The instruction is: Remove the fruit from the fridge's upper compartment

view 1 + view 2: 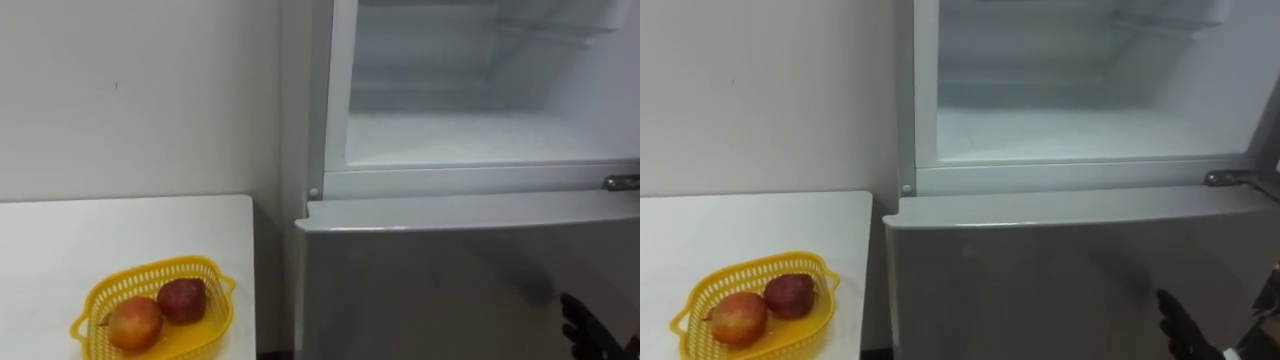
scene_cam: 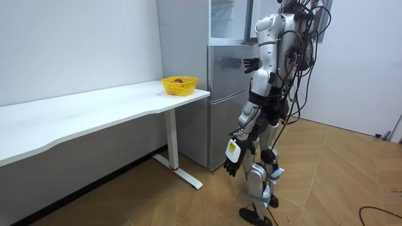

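- The robot stands facing the open white upper fridge compartment (image 1: 480,140), at 2 o'clock in the eye views, above the shut silver lower fridge door (image 1: 430,290).
- The two reddish round fruits (image 1: 183,298) lie touching in a yellow plastic mesh basket (image 1: 150,270) on the white worktop (image 1: 100,235), at 8 o'clock.
- The right hand (image 1: 585,322) is raised before the lower door at 4 o'clock, its fingers spread and holding nothing.
- The left hand (image 2: 232,164) hangs beside the thigh with its fingers relaxed.
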